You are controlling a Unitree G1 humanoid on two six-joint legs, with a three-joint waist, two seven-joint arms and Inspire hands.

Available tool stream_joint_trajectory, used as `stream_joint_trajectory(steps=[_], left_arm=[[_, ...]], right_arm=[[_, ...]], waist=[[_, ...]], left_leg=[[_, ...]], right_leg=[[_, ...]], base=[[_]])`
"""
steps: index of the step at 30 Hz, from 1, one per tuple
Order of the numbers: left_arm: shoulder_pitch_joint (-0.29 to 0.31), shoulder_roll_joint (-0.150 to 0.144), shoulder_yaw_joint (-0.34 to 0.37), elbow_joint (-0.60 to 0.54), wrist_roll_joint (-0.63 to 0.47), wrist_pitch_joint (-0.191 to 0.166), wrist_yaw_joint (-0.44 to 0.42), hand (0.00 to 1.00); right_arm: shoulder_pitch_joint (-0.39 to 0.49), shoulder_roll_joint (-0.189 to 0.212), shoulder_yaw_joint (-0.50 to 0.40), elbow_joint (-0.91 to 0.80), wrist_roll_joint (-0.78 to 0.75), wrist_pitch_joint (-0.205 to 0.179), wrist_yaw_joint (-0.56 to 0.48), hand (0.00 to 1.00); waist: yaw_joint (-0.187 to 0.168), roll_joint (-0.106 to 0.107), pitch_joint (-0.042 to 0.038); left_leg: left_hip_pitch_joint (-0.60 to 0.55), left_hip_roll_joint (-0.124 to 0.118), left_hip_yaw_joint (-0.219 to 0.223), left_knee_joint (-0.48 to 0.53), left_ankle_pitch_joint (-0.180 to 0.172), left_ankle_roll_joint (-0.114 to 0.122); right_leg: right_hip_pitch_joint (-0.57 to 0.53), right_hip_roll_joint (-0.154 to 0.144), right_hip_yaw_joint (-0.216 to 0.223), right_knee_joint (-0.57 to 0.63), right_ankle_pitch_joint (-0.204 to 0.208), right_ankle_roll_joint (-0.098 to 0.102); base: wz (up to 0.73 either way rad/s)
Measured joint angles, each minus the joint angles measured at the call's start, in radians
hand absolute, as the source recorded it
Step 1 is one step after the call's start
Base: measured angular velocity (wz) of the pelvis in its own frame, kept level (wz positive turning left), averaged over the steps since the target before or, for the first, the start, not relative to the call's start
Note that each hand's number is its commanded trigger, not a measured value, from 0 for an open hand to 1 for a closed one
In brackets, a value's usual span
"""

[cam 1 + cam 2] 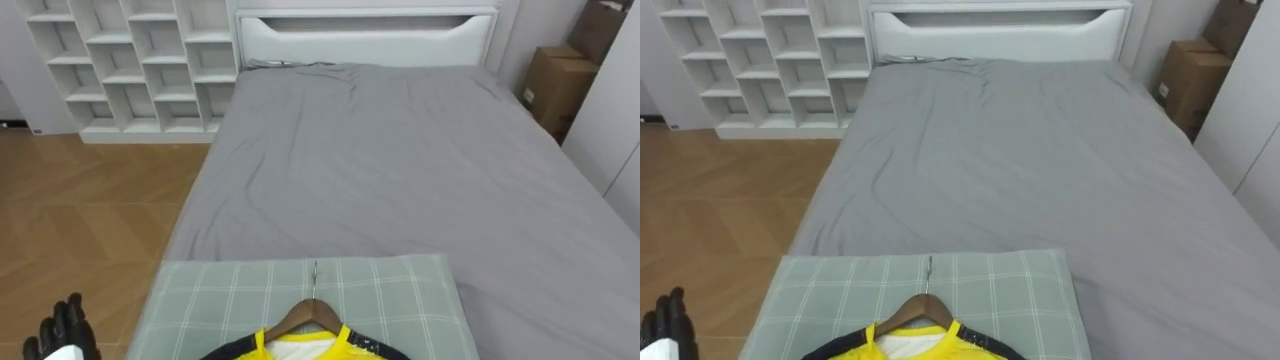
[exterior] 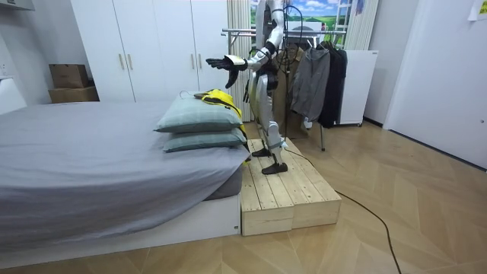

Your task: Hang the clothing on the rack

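Yellow shirt on hanger lies on the checked pillow at the bed's near end. Left hand hovers alongside, fingers apparently straight, holding nothing.

Sheet: plain grey, centre frame.
Headboard: white, top.
Shelf: white, upper left.
Floor: warm brown wood, herringbone, left.
Pillow: pale grey-green, white check, bottom centre.
Hanger: brown wood, silver hook.
Shirt: yellow, black trim, white inside neck.
Left hand: black, lower left.
Boxes: cardboard brown, upper right.
Room view: wardrobe white, upper left; platform pale wood planks, centre; hung clothes grey and black.
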Motion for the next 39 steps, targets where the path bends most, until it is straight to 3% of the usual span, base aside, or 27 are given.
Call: stream_joint_trajectory(steps=[6, 12, 18, 24, 29, 34, 39], left_arm=[[-0.015, 0.000, -0.005, 0.000, 0.019, 0.016, -0.012, 0.00], [-0.016, 0.000, -0.042, 0.000, 0.027, 0.052, -0.078, 0.00], [-0.022, 0.000, -0.060, 0.000, 0.104, 0.085, -0.154, 0.00], [-0.058, 0.000, -0.101, 0.004, 0.108, 0.120, -0.207, 0.00], [-0.061, 0.001, -0.122, 0.009, 0.109, 0.131, -0.226, 0.00], [-0.118, 0.003, -0.173, 0.035, 0.123, 0.136, -0.229, 0.00], [-0.170, 0.003, -0.179, 0.063, 0.161, 0.136, -0.242, 0.00]], right_arm=[[0.009, 0.000, -0.005, 0.001, 0.003, 0.001, -0.001, 0.00], [0.025, 0.001, -0.029, -0.004, 0.004, 0.003, -0.001, 0.00], [0.028, 0.001, -0.032, -0.003, 0.008, 0.006, 0.002, 0.00], [0.033, 0.000, -0.028, -0.002, -0.004, 0.013, 0.017, 0.00], [0.037, -0.005, -0.032, 0.008, -0.060, 0.015, 0.007, 0.00], [0.032, -0.005, -0.030, 0.022, -0.062, 0.036, 0.008, 0.00], [0.033, -0.005, -0.028, 0.026, -0.064, 0.037, 0.006, 0.00]], waist=[[-0.023, -0.002, 0.0010], [-0.035, -0.002, 0.0090], [-0.052, -0.004, 0.0072], [-0.058, -0.022, 0.0100], [-0.080, -0.014, 0.0091], [-0.089, -0.014, 0.0082], [-0.106, -0.014, 0.0080]], left_leg=[[0.003, -0.001, -0.001, -0.002, 0.000, 0.000], [0.016, -0.002, 0.001, -0.009, 0.000, 0.000], [0.017, -0.001, 0.017, -0.017, 0.002, 0.001], [0.016, 0.000, 0.036, -0.021, 0.001, 0.001], [0.013, 0.002, 0.057, -0.025, 0.001, 0.001], [-0.009, 0.004, 0.081, -0.024, 0.003, 0.004], [-0.020, 0.009, 0.104, -0.021, 0.004, 0.004]], right_leg=[[0.002, -0.001, -0.001, 0.002, 0.000, 0.000], [0.019, -0.001, 0.000, -0.016, -0.002, 0.003], [-0.002, 0.000, 0.019, -0.011, -0.003, 0.003], [-0.008, 0.001, 0.040, -0.008, -0.001, 0.003], [-0.035, 0.003, 0.060, 0.006, 0.001, 0.003], [-0.070, 0.004, 0.082, 0.026, 0.002, 0.004], [-0.095, 0.008, 0.094, 0.026, 0.010, 0.001]], base=[[0.00], [0.00], [-0.08], [-0.10], [-0.14], [-0.13], [-0.14]])
